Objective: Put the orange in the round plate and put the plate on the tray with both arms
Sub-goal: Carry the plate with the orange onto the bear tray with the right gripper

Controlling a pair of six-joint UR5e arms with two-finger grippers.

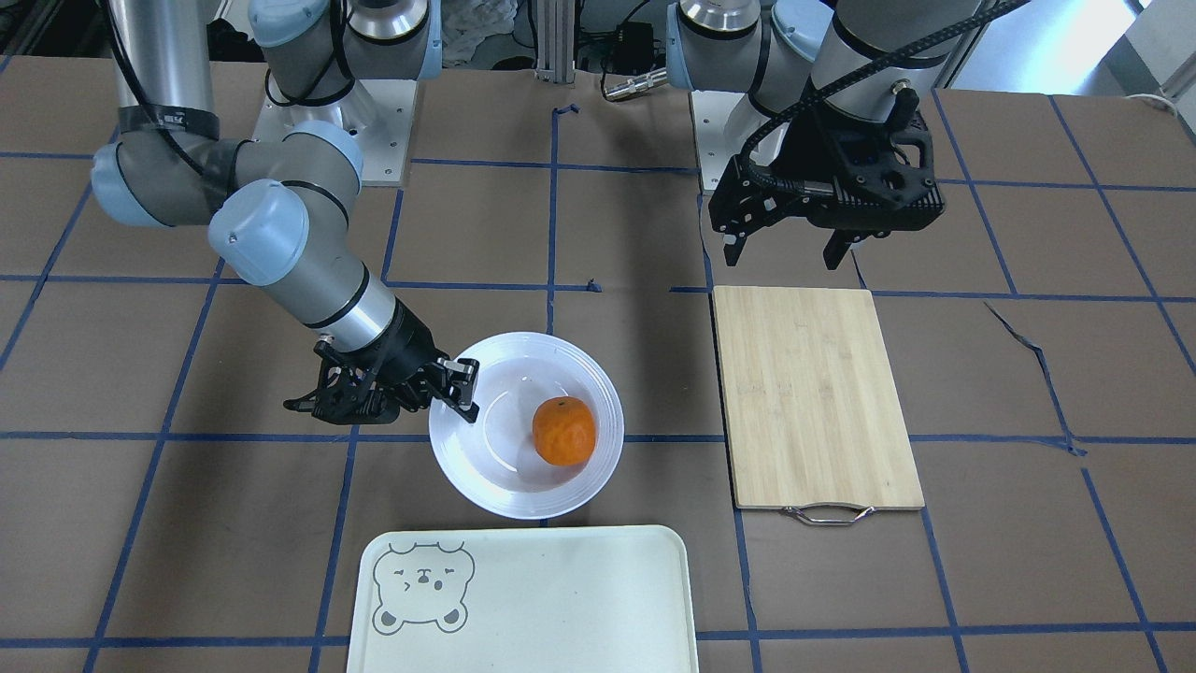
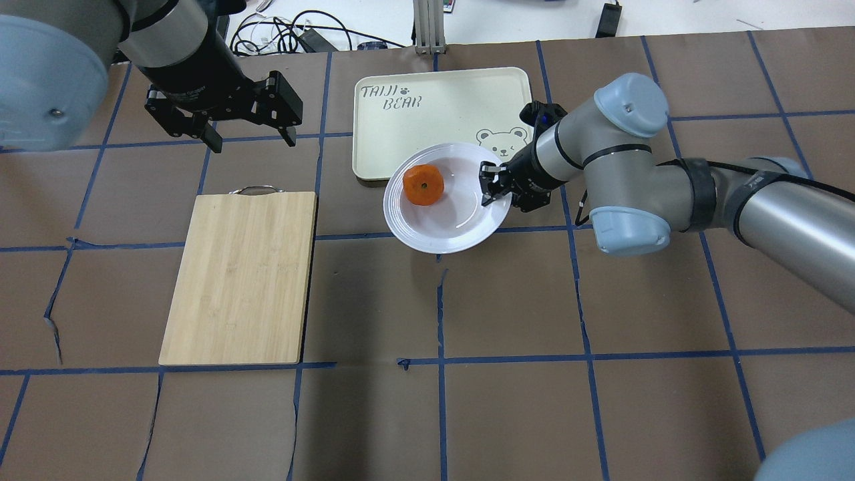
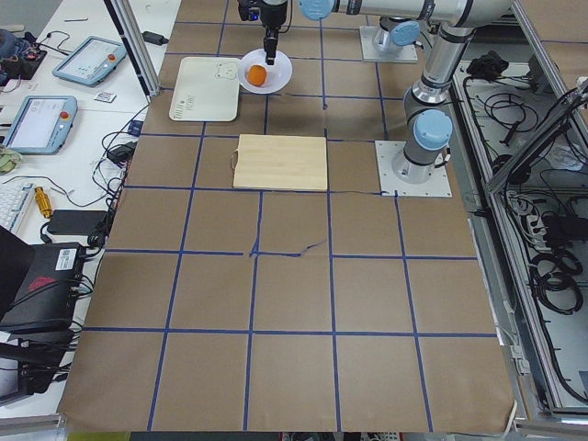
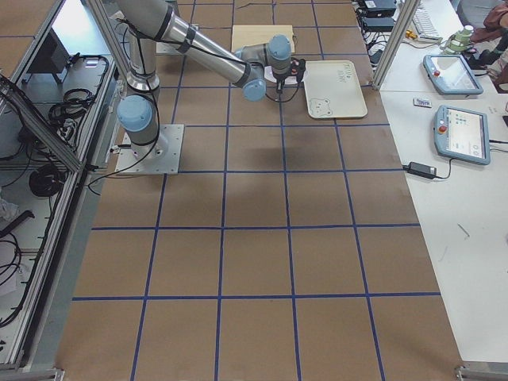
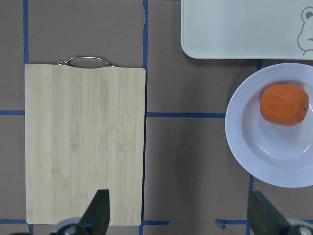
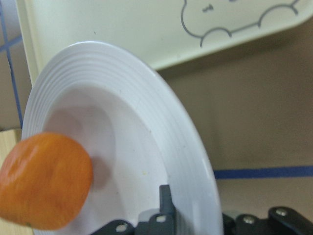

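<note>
Overhead, right pincer (image 2: 491,190) grips round plate (image 2: 441,231) at three o'clock, orange (image 2: 423,184) inside at ten; left pincer (image 2: 252,137) gapes wide.

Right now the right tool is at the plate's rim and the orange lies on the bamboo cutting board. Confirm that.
No: the orange lies in the round plate, not on the bamboo cutting board, as the front-facing view shows. The right tool is at the plate's rim.

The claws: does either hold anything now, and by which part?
The right claw grips the round plate by its rim, opposite the orange. The left claw is open and empty.
</note>
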